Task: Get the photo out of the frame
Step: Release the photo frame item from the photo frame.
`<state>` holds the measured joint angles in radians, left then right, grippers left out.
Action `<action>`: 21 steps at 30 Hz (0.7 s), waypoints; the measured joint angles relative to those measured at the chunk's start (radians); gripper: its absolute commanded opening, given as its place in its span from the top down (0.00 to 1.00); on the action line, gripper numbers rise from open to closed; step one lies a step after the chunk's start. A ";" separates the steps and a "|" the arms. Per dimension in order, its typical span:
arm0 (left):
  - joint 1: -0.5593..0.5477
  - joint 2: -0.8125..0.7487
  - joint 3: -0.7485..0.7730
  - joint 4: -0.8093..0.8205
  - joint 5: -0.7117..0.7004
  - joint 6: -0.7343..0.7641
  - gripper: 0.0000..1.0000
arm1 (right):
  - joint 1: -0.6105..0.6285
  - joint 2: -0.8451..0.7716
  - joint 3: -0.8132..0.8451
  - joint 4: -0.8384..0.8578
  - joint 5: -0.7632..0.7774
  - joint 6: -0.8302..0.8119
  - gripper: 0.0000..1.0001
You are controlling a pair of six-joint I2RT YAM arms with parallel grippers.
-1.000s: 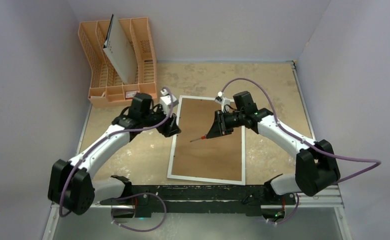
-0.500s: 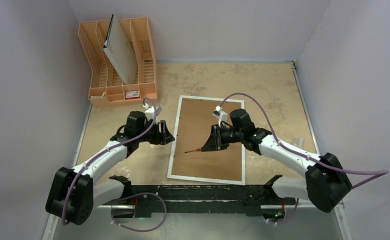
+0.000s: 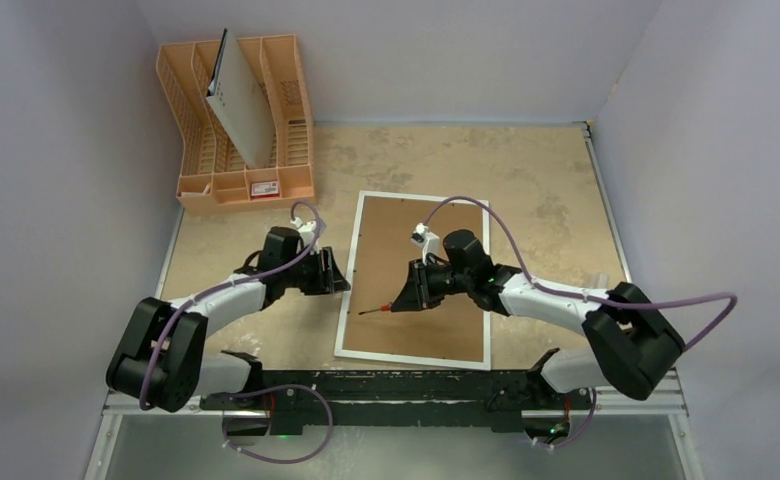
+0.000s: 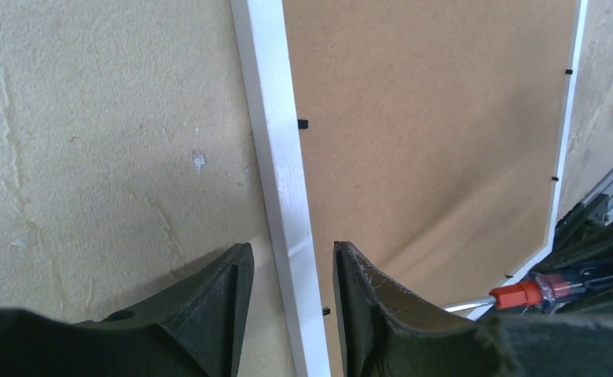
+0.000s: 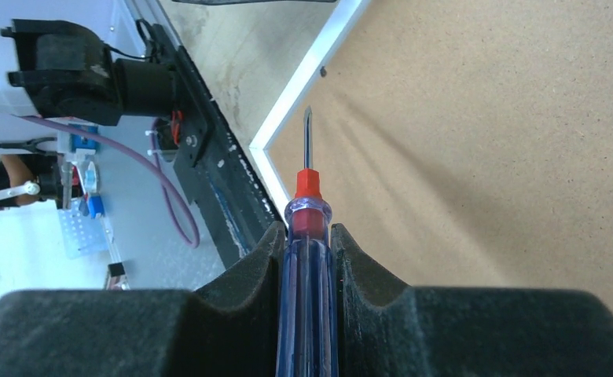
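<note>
The frame [image 3: 412,356] lies face down on the table, brown fibreboard back up inside a narrow white border. The photo is hidden under that back. My left gripper [image 3: 338,272] straddles the frame's left border [image 4: 276,118]; it is open [image 4: 291,250], with a gap on each side of the white strip. My right gripper [image 3: 403,297] hovers over the brown back and is shut [image 5: 307,232] on a screwdriver [image 5: 307,188] with a blue handle and red collar. The screwdriver's tip points at the left border near a small black tab [image 5: 323,72]. The screwdriver [image 4: 523,294] also shows in the left wrist view.
An orange plastic rack [image 3: 198,150] stands at the back left with a grey-white holed board [image 3: 241,105] leaning in it. More black tabs [image 4: 302,124] line the frame's inner edges. A black rail [image 3: 396,385] runs along the near table edge, and walls close in both sides.
My left gripper slid nearer along the frame's left border and its jaws narrowed. My right gripper carried the screwdriver nearer and leftwards, towards the left border.
</note>
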<state>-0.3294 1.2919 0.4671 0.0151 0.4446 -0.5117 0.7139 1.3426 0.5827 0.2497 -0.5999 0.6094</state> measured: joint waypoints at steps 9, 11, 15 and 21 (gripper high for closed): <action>-0.002 0.047 0.011 -0.029 0.012 0.054 0.56 | 0.049 0.098 0.000 0.074 0.043 -0.047 1.00; -0.011 0.064 0.027 -0.034 0.019 0.068 0.57 | 0.055 0.106 0.000 0.094 0.058 -0.067 1.00; -0.036 0.083 0.045 -0.040 0.023 0.089 0.57 | 0.059 0.112 -0.002 0.118 0.086 -0.099 1.00; -0.053 0.090 0.051 -0.050 0.022 0.106 0.67 | 0.059 0.140 -0.002 0.161 0.085 -0.106 1.00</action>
<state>-0.3828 1.3819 0.5182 -0.0345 0.4667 -0.4053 0.7731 1.4826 0.5808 0.4110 -0.5152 0.5030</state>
